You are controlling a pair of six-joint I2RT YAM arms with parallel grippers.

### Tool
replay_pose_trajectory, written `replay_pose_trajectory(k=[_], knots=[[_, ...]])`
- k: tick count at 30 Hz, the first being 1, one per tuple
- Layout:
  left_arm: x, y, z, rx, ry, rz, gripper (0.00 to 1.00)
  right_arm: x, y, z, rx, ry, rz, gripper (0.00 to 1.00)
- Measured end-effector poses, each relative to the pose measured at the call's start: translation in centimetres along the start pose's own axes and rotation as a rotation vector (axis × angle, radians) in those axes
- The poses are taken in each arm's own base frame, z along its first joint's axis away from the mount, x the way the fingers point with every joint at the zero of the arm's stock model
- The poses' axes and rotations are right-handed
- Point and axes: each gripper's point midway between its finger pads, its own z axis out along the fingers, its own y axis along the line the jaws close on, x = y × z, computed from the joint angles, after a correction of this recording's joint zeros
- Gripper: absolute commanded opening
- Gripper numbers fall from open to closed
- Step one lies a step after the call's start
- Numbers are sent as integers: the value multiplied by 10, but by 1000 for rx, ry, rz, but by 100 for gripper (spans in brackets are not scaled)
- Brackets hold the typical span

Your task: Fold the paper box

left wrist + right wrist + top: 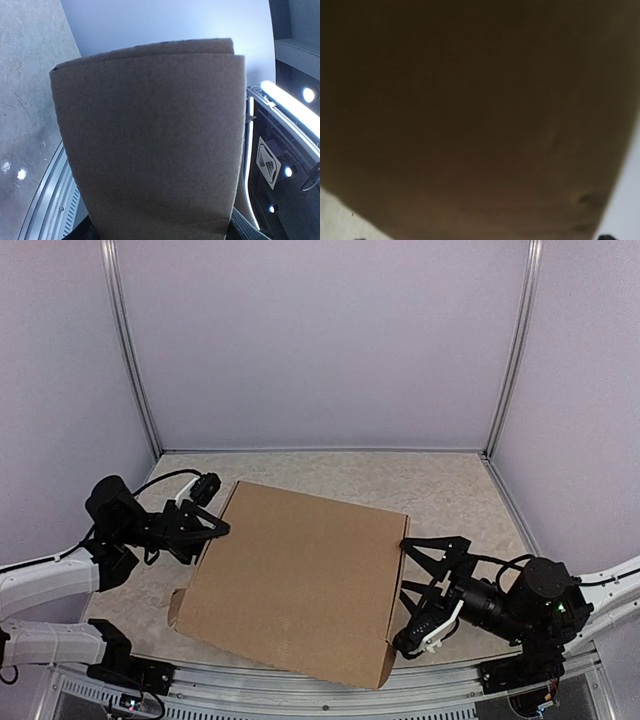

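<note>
I am viewing the left gripper [218, 528] meeting the left edge of the plain brown corrugated cardboard box [300, 575]. Cardboard is hiding its fingers, so I cannot tell whether it is clenching. The box is held up and tilted above the mottled beige bench [450, 490]. The right gripper [403, 592] is standing released, spread wide against the box's right side.

Plain brown paper box [300, 580], lid down, held askew in the air
</note>
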Motion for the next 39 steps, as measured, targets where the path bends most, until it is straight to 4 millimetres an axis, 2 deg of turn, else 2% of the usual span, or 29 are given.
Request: replay_pose_trajectory(k=[5,9,14,18,21,24,29,32,36,39], knots=[[6,-4,4,6,25,12,0,-3,2,1,-4,-1,-1,96],[6,-5,4,4,29,16,0,-9,2,4,2,-16,-6,85],[7,-2,4,-5,34,4,0,-15,4,5,4,-33,-14,67],[7,1,4,-11,33,-7,8,-16,4,6,5,-32,-22,57],[7,2,4,-15,34,-10,20,-17,4,6,4,-33,-25,49],[7,4,4,-20,34,-7,37,-17,5,6,3,-31,-25,40],[6,10,4,-31,33,0,72,-17,6,7,0,-24,-24,30],[5,13,4,-51,27,30,98,-17,6,7,0,-26,0,25],[2,14,0,-88,2,84,99,-15,-1,4,17,-28,64,20],[-6,10,-11,-114,-48,135,99,-13,0,1,8,-25,105,16]])
